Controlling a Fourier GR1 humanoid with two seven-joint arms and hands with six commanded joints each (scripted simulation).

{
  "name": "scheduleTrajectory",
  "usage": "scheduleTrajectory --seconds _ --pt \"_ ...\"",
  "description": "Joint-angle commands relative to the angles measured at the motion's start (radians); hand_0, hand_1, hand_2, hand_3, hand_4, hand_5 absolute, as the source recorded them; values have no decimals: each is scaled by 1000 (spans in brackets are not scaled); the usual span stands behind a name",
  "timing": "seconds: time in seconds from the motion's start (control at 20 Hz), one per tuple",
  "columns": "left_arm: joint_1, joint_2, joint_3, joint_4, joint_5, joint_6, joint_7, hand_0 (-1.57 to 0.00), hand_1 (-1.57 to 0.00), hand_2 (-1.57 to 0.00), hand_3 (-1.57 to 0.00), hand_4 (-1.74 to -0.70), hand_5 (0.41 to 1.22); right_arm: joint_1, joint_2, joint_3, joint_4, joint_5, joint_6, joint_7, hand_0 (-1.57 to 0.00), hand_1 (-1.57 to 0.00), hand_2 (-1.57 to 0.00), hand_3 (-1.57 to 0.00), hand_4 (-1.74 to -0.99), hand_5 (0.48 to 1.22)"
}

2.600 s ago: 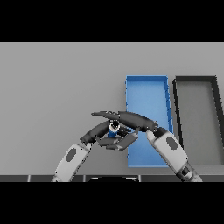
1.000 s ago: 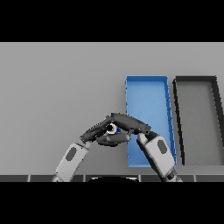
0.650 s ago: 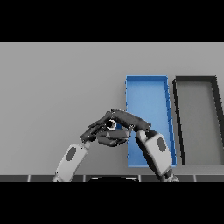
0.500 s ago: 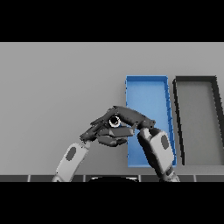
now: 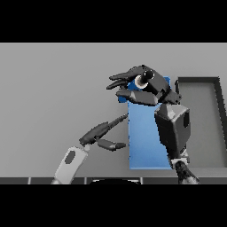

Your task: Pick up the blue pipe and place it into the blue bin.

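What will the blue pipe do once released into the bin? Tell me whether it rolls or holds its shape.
The blue pipe, held in the right robot hand over the blue bin, shows a round end, so it will probably roll on the flat bin floor until a wall stops it. It looks rigid, showing no bend in the grasp. Being short and apparently hollow, it is likely light.

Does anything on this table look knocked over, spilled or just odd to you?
Nothing stands out. The blue bin and the dark bin sit squarely side by side. The right robot hand holds the blue pipe over the blue bin's far end; the left robot hand hangs open beside it.
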State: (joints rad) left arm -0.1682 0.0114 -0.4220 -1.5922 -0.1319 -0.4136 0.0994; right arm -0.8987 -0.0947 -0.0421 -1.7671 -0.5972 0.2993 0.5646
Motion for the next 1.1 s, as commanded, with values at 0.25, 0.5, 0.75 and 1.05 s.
scheduleTrajectory --seconds 0.25,0.5,0.75,1.05 --pt "12 13 12 -28 15 -1 27 1 1 1 1 -951 474 3 -89 -116 150 147 14 -41 -1571 -1571 -1571 -1571 -1499 1221" --pt "1 5 10 -19 2 10 14 1 1 1 1 -943 465 102 -113 -161 207 254 25 -2 -1571 -1571 -1571 -1571 -1499 1221" --pt "2 12 15 -13 -10 21 -10 1 1 1 1 -931 460 240 -112 -160 212 339 26 45 -1571 -1571 -1571 -1571 -1500 1221" --pt "-1 19 18 -7 -26 32 -26 1 1 1 1 -928 467 378 -157 -63 293 394 -111 45 -1571 -1571 -1571 -1571 -1499 1221"
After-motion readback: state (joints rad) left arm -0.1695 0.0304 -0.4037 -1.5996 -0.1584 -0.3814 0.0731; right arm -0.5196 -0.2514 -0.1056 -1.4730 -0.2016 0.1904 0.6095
